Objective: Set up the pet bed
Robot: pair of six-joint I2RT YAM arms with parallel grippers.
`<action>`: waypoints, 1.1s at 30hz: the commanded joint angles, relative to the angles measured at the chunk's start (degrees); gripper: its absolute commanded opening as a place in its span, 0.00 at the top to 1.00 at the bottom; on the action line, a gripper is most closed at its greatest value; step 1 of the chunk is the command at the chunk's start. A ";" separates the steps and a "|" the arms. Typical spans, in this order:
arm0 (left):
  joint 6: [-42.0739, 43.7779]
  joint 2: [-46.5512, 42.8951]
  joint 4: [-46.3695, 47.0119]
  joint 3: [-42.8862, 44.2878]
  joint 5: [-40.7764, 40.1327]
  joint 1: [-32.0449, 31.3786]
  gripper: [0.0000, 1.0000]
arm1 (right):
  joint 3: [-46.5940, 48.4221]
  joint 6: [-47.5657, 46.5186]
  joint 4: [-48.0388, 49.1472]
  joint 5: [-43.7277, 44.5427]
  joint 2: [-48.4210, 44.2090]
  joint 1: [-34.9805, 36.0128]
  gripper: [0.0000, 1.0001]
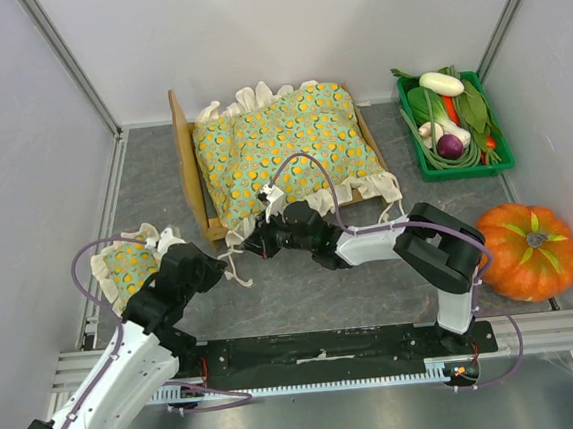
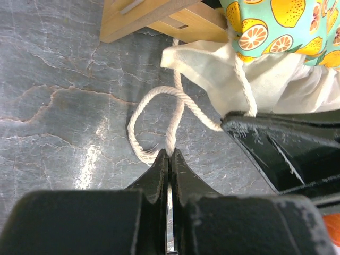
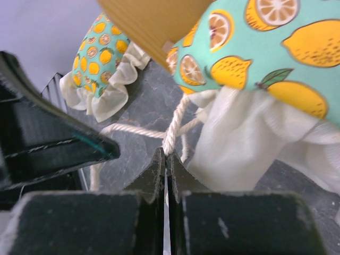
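Right now the left gripper point(image 2: 170, 155) has its jaws pressed together on a strand of white cord point(image 2: 154, 101). The cord loops over the grey table point(image 2: 58, 106) and runs up to the cream frill of the cushion point(image 2: 276, 21). Just to its right, the right gripper point(image 3: 166, 155) is likewise pinched closed on cord, gripping it close under the same frill. The two grippers are near each other but apart, both low over the table. The bed point(image 2: 154, 18) lies just beyond them. Its near corner of light wood shows right above the cord loop in the left wrist view and overhead in the right wrist view. From above, the bed sits in the middle of the table toward the far wall, with its taller headboard point(image 1: 182, 153) at the left end. The cushion fills the frame and spills over the near edge, where the grippers work. Whether the wood touches either gripper cannot be told, though a gap of table shows between the left one and the frame. A small matching pillow point(image 1: 128, 266) lies to the left, just beside the left arm. Well off to the right, a green crate point(image 1: 463, 170) of vegetables stands at the far corner, and a pumpkin point(image 1: 525, 249) sits nearer, beside the right arm.
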 commanded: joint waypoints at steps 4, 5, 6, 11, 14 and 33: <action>3.66 4.77 7.58 0.90 10.90 5.03 0.98 | -1.77 -1.48 0.94 -4.90 -4.34 0.32 1.00; 2.61 4.94 8.81 0.28 12.41 5.92 0.98 | -1.85 -1.83 0.50 -5.26 -4.60 0.32 1.00; 2.25 4.95 11.43 -0.77 14.26 6.80 0.98 | -1.94 -1.93 0.14 -5.26 -4.78 0.24 1.00; -0.64 5.56 16.81 -1.75 19.63 10.84 0.98 | -2.29 -3.24 -1.53 -5.35 -4.43 0.32 1.00; -1.96 8.10 17.61 -0.87 20.16 11.73 0.98 | -2.47 -3.68 -1.79 -5.52 -3.99 0.32 1.00; -11.19 21.38 26.57 -0.08 13.66 12.87 0.98 | -2.03 -4.74 -2.93 -5.17 -3.73 2.26 1.00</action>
